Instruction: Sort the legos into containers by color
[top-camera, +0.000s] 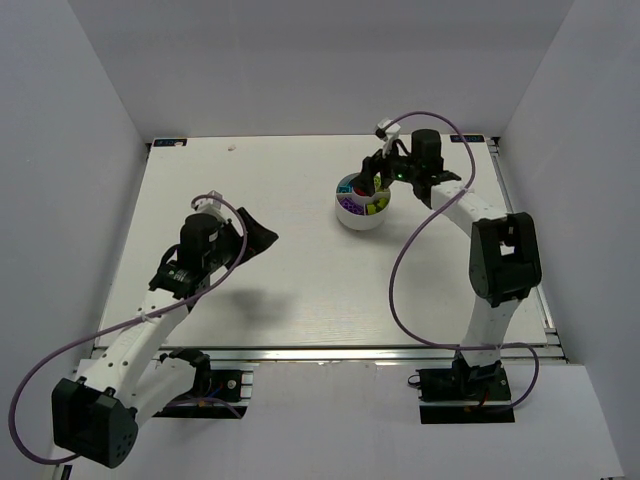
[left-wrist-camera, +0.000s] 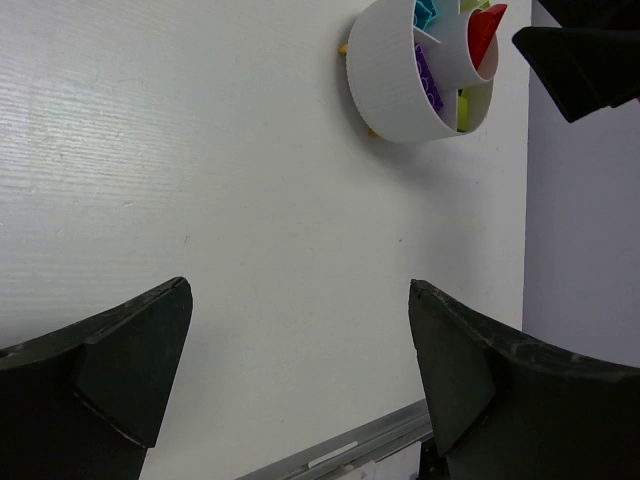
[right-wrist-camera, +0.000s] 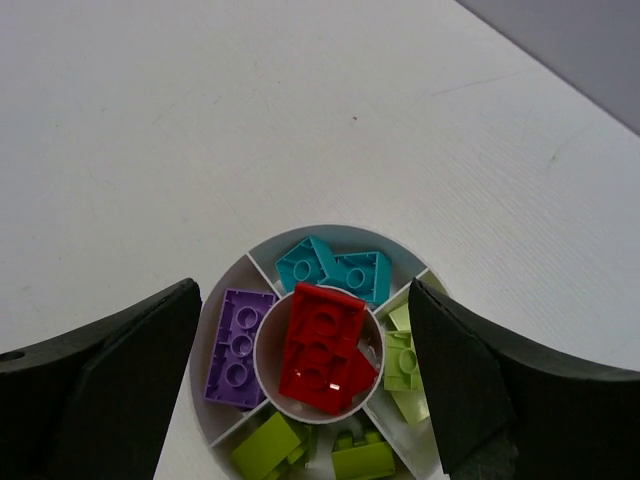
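The containers are wedges of one small round white dish at the table's back middle. In the right wrist view, red legos lie stacked in its central hub. A purple lego fills the left wedge and cyan legos the far wedge. Lime green legos sit in the right and near wedges. My right gripper hovers straight over the dish, open, its fingers either side of the hub and holding nothing. My left gripper is open over bare table, well left of the dish.
White walls enclose the table on the left, back and right. A purple cable loops from the right arm over the table's right side. The metal front rail shows below the left gripper.
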